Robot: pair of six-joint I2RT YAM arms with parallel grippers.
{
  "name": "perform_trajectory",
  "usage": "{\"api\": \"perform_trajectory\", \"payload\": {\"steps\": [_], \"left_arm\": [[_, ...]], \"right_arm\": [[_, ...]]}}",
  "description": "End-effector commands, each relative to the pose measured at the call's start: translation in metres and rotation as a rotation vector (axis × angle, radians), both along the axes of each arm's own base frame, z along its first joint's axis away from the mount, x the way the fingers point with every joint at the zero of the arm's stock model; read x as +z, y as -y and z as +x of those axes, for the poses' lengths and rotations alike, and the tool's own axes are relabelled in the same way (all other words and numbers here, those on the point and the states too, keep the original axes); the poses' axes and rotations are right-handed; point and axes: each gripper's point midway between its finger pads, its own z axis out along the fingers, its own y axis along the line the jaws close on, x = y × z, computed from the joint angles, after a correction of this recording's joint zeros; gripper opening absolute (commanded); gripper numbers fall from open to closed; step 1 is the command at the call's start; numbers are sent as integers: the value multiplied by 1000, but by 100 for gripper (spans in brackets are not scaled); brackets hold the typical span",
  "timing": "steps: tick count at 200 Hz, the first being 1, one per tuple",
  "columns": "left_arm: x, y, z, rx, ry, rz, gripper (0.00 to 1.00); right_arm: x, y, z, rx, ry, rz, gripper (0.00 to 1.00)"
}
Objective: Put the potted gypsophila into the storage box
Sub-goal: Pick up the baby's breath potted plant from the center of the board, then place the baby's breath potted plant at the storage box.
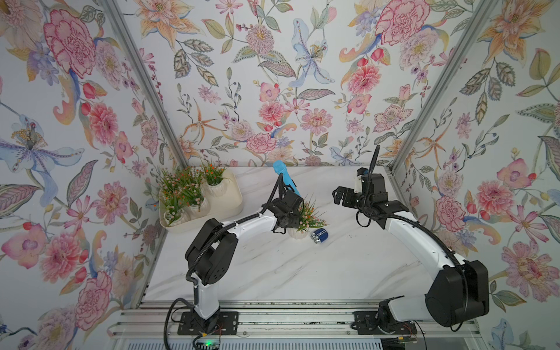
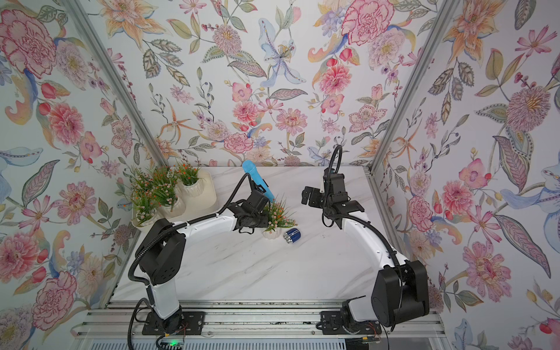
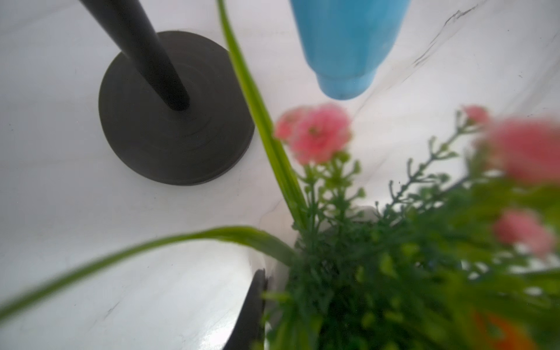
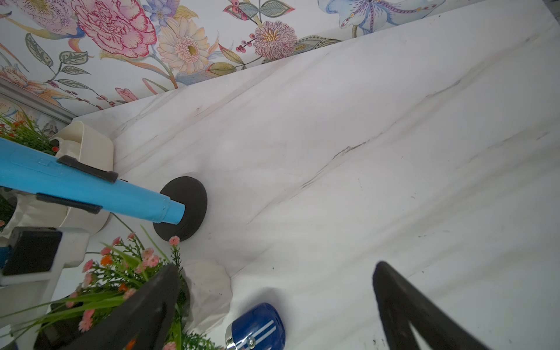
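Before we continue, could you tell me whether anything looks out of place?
A small blue cylinder lies on its side beside the one potted gypsophila outside the storage box; it looks stray.

The table [image 1: 272, 266] looks like smooth white marble, grey-veined, with a soft sheen. At ten o'clock on it, the box [image 1: 235, 197] is smooth cream plastic. The potted plant [image 1: 312, 218] near the middle has plastic-looking leaves and a matt white ribbed pot [image 4: 209, 291]. At the pot's three o'clock, a small can [image 1: 319, 237] is glossy blue with a shiny metal end. The blue tube [image 1: 286, 178] and its black base [image 3: 175, 121] look matt.
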Motion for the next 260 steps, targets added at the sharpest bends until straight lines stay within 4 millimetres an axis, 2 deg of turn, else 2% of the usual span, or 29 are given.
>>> {"api": "perform_trajectory", "payload": {"steps": [1,23,70,87,91,118,139,167,196,216,235,260], "left_arm": [[-12,-19,-7,18,-22,100,6],[9,-26,-5,42,34,86,0],[61,-53,-13,121,173,3,0],[63,-72,-17,159,168,23,0],[75,-78,-18,172,187,9,0],[94,-108,-15,246,223,0,0],[114,-131,-9,317,267,-31,0],[140,-167,9,432,348,-87,0],[151,-203,36,538,396,-111,0],[148,-222,56,586,404,-137,0],[139,-241,70,628,399,-155,0],[133,-266,85,665,407,-201,0]], "right_arm": [[4,2,-3,-8,6,-7,100],[7,0,-1,-2,11,-3,100],[26,-8,15,20,46,-4,100],[33,-15,25,38,59,5,100],[35,-17,28,43,63,6,100],[44,-30,48,80,82,7,100],[53,-40,66,112,106,9,100],[54,-45,92,144,118,10,100],[62,-37,114,165,122,53,100],[62,-23,121,151,127,41,100],[56,-12,122,129,106,36,100],[49,-1,111,93,81,8,100]]}}
